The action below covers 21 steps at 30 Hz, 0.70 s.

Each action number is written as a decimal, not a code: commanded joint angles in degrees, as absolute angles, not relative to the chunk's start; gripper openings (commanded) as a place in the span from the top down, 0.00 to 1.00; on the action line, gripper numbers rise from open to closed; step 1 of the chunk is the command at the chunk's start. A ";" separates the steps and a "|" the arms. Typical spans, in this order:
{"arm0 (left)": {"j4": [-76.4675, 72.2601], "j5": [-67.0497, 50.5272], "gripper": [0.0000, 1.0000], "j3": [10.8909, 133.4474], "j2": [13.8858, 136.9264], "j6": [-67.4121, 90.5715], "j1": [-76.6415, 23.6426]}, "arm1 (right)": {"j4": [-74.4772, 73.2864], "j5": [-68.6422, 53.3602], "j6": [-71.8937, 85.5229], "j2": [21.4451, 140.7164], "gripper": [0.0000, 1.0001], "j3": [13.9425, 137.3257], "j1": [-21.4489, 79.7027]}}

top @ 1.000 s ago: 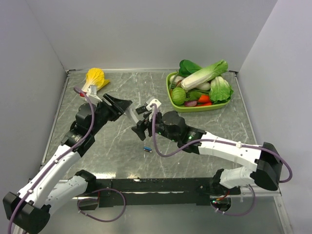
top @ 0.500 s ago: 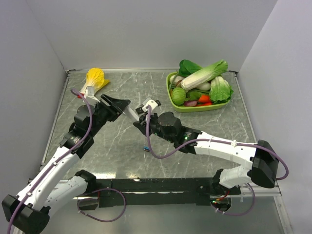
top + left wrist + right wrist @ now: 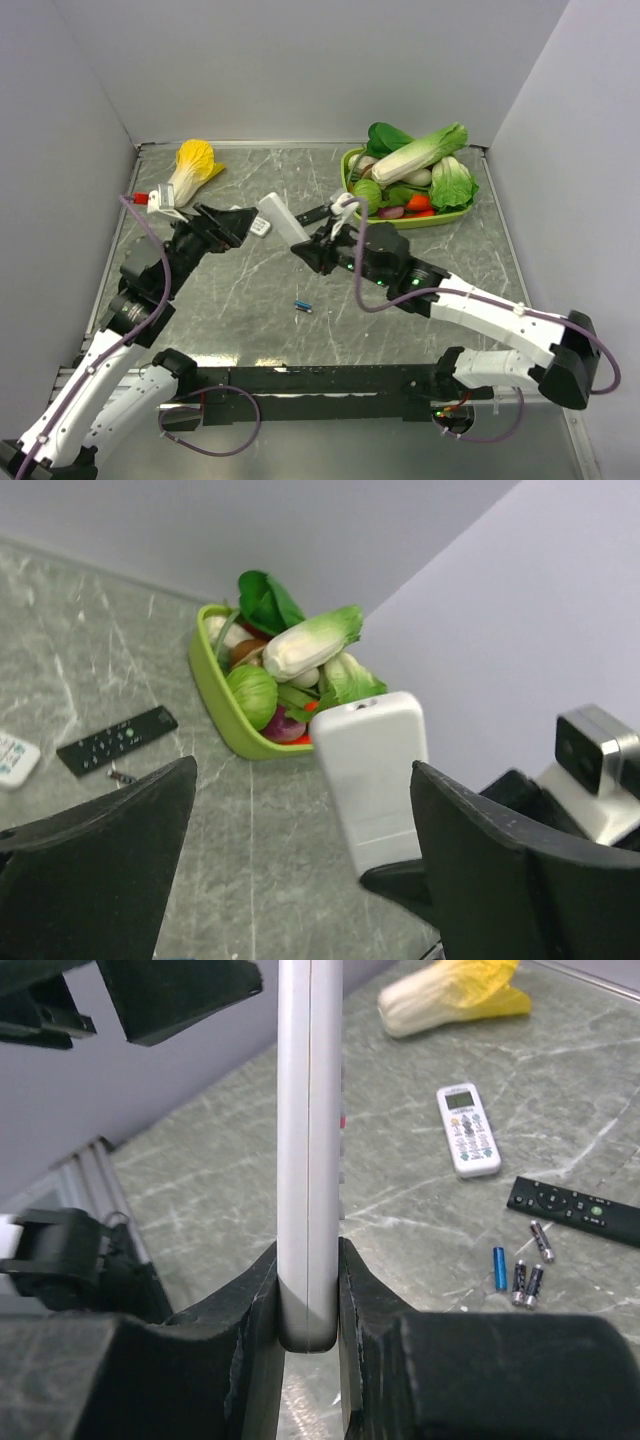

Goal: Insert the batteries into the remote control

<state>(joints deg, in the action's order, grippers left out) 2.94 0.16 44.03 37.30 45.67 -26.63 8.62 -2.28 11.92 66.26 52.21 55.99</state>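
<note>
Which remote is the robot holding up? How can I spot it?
Find the green vegetable tray at the far right. Just left of it, the right gripper holds the remote control in the air. Its back is plain white, and it's the only remote off the table: the small white remote and the black remote lie flat.

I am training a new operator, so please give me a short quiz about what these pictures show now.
1. True or false: the right gripper is shut on the remote control.
2. The left gripper is: A open; B shut and empty; C shut on the remote control.
3. Fill in: the blue battery lies on the ___.
Key: 1 true; 2 A; 3 table.
</note>
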 commanded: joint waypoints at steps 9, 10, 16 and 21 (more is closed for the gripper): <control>-17.56 -27.23 0.02 41.22 40.07 39.37 -25.84 | 16.51 -31.01 24.69 58.62 1.00 49.22 45.44; -19.41 -28.46 0.02 41.31 41.73 40.16 -25.93 | 18.35 -31.98 26.18 58.71 1.00 49.13 45.18; -31.63 -33.13 0.04 39.55 45.17 46.93 -25.93 | 22.14 -37.52 29.79 59.94 1.00 48.61 44.12; -44.15 -35.42 0.06 36.40 47.11 54.74 -25.93 | 25.57 -40.95 32.86 60.55 1.00 47.82 43.60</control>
<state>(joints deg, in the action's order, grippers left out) -27.97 -31.27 38.39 46.54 47.42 -26.15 18.11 -35.97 28.95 60.42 48.53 44.27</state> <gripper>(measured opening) 0.948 0.276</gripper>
